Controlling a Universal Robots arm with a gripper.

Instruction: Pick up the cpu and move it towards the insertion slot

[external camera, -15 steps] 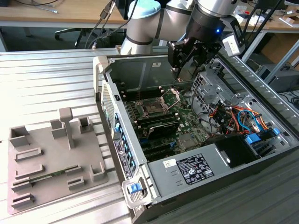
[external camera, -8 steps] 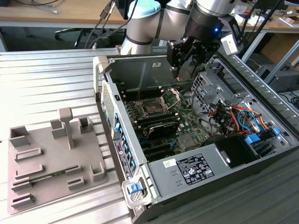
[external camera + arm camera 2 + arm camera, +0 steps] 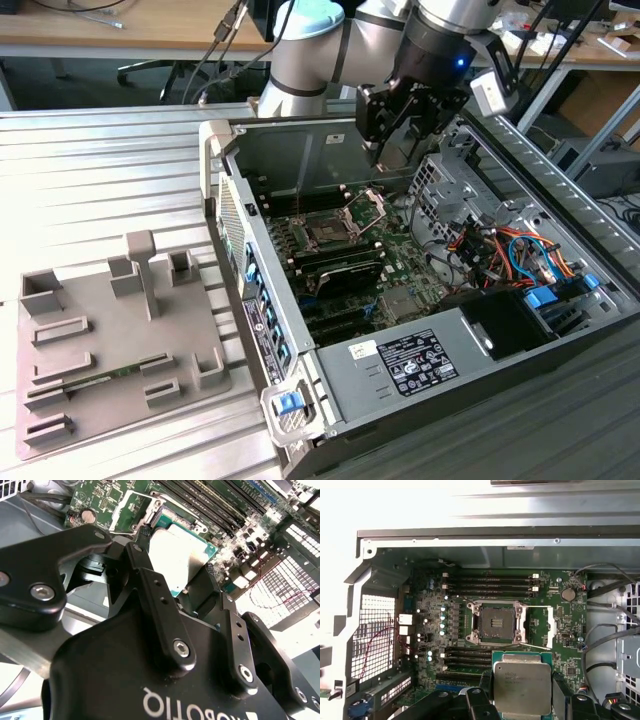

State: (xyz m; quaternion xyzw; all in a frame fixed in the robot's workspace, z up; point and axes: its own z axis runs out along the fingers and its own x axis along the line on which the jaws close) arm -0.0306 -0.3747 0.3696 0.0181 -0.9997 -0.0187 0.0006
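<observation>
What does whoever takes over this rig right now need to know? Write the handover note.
Gripper: shut on the chip, held in the air inside the open computer case.
Socket: on the green board, bracket swung open, nothing in it.
Done: chip picked up and carried over the board, beside the socket.
Left: chip is not yet above the socket.

Little here reads clearly — the white label (image 3: 416, 362) on the computer case carries print too fine to make out, and the cpu (image 3: 522, 681) bears faint, illegible markings.
</observation>
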